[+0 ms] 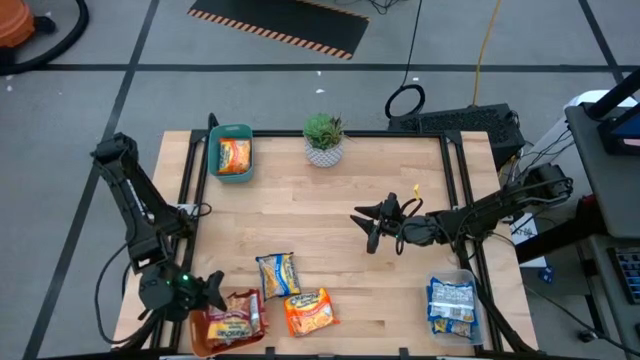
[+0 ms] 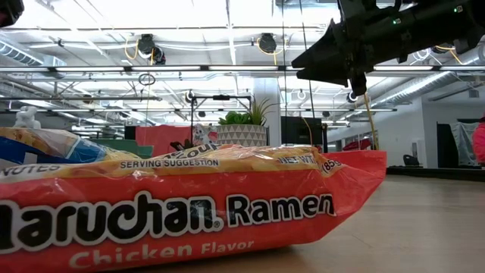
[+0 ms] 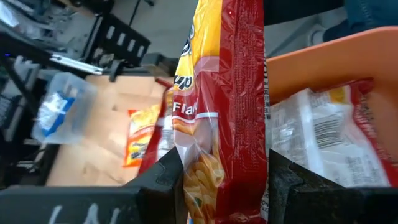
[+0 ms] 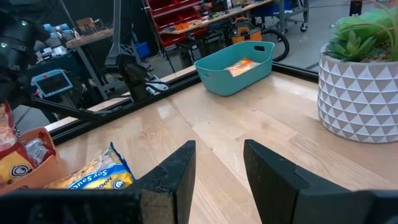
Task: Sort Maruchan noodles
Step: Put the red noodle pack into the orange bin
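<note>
My left gripper (image 1: 208, 291) is at the table's near left corner, shut on a dark red Maruchan packet (image 3: 227, 106) beside the orange bin (image 1: 205, 337). Another red packet (image 3: 323, 140) lies in that bin. A blue-and-yellow packet (image 1: 277, 273) and an orange packet (image 1: 308, 310) lie flat on the table; the orange packet (image 2: 189, 205) fills the low view. The teal bin (image 1: 233, 152) holds an orange packet (image 4: 241, 65). The clear bin (image 1: 452, 305) holds blue-and-white packets. My right gripper (image 1: 368, 226) hangs open above the table's middle, touching nothing (image 4: 217, 168). My left gripper pinches the dark red packet between its two fingers (image 3: 166, 177), which lie on its two flat faces near one end (image 3: 217, 180). The packet stands edge-on away from the fingers, next to the orange bin's wall (image 3: 323, 56). Whether its far end rests on anything does not show.
A potted green plant (image 1: 324, 140) stands at the far edge, also close ahead of my right gripper (image 4: 360, 81). Black frame rails run along the table's left and right sides. Bare wood lies between the plant and the loose packets.
</note>
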Controlling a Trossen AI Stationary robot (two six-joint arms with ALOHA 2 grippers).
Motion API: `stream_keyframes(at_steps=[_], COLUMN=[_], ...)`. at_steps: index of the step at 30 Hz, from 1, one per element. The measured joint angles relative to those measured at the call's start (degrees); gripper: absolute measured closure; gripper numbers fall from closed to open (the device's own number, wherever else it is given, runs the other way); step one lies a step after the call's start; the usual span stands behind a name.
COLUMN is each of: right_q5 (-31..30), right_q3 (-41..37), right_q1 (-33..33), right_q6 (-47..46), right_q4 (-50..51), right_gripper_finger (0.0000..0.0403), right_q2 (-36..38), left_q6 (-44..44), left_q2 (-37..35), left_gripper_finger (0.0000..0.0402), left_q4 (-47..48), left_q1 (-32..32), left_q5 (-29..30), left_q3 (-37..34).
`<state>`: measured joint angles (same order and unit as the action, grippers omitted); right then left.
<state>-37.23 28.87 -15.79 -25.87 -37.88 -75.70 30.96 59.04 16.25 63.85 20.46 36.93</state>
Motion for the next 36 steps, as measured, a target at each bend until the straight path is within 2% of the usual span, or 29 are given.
stream_keyframes(at_steps=[6,15,25,30,36], right_q5=[0.0,0.0,0.0,0.1,0.1], right_q3=[0.0,0.0,0.0,0.0,0.0], right_q1=[0.0,0.0,0.0,0.0,0.0], right_q6=[0.0,0.0,0.0,0.0,-0.3], right_q4=[0.0,0.0,1.0,1.2,1.3], right_gripper_finger=[0.0273,0.0273,0.0273,0.0273,0.0273], right_q2=[0.0,0.0,0.0,0.0,0.0], left_q6=[-2.2,-8.6,-9.9,-11.1,-12.2], left_q2=[1.4,4.0,8.4,9.0,9.0], left_gripper_finger=[0.0272,0.0272,0.0272,0.0272,0.0272], left_q4=[0.1,0.0,-4.4,-9.4,-9.7], left_q1=[0.1,0.1,0.6,1.2,1.2], left_q5=[-2.1,5.7,8.5,15.3,15.6], left_q3=[0.0,0.1,0.1,0.1,0.1])
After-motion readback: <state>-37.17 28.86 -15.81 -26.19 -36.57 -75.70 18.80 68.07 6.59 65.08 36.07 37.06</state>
